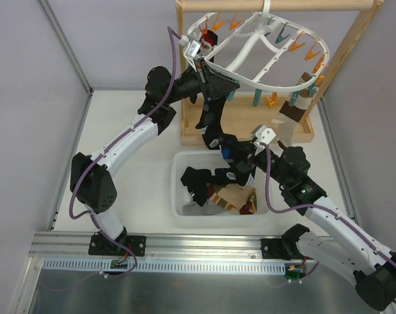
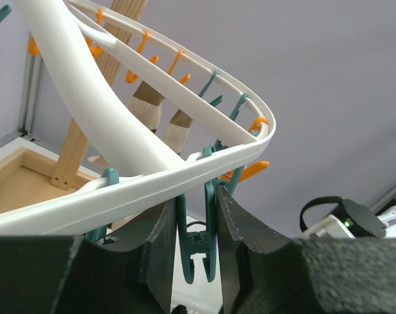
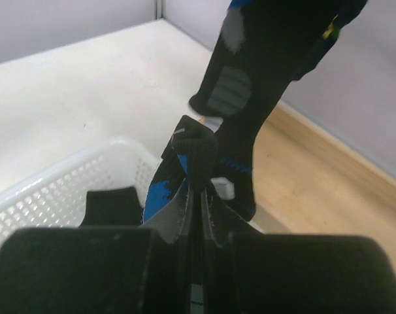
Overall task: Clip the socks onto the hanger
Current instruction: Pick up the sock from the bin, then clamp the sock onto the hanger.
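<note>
The white oval hanger (image 1: 276, 86) hangs from the wooden stand, with orange and teal clothespins under its rim (image 2: 119, 196). My left gripper (image 1: 228, 87) is raised to the near-left rim and shut on a teal clothespin (image 2: 198, 239), squeezing it between both fingers. A black sock with grey and blue marks (image 1: 211, 121) hangs below that spot and also shows in the right wrist view (image 3: 257, 85). My right gripper (image 1: 236, 157) is shut on the top end of a black sock with blue marks (image 3: 160, 190), above the basket's far edge. A brown-and-cream striped sock (image 1: 301, 98) hangs at the hanger's right side.
A white mesh basket (image 1: 178, 196) in front of the stand holds a black sock (image 1: 198, 180) and brown and dark red socks (image 1: 236, 196). The wooden stand's base (image 1: 250, 136) lies behind it and its post (image 1: 345, 55) rises at right. Grey walls enclose the table.
</note>
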`<state>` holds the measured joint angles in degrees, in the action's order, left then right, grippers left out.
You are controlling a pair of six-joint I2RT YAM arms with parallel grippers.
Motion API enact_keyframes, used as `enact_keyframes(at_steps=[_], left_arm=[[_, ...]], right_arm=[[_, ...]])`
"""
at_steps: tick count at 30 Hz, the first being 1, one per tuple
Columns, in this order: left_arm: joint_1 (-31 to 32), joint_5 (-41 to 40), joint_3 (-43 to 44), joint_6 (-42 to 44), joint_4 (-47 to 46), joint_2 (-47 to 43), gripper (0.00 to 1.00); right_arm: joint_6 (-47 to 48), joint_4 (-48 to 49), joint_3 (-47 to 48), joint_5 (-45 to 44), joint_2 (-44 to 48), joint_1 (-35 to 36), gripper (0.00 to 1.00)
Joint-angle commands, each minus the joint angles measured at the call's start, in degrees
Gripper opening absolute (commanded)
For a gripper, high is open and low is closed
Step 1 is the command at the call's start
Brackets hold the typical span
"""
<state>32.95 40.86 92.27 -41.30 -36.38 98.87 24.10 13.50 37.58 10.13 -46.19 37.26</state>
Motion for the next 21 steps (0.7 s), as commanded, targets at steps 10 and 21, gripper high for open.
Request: enact_keyframes(at_steps=[10,21], left_arm=[[0.0,12.5,-0.2,-11.2,-14.5,1.6,0.00],[-0.7,11.8,-1.9,-20.8,-35.9,7.1,0.00]], right_arm=[[-6.9,22.4,9.3,16.4,-7.2,-7.5,0.01],[-11.5,25.1,12.4,14.7,-10.9,-9.3,0.01]])
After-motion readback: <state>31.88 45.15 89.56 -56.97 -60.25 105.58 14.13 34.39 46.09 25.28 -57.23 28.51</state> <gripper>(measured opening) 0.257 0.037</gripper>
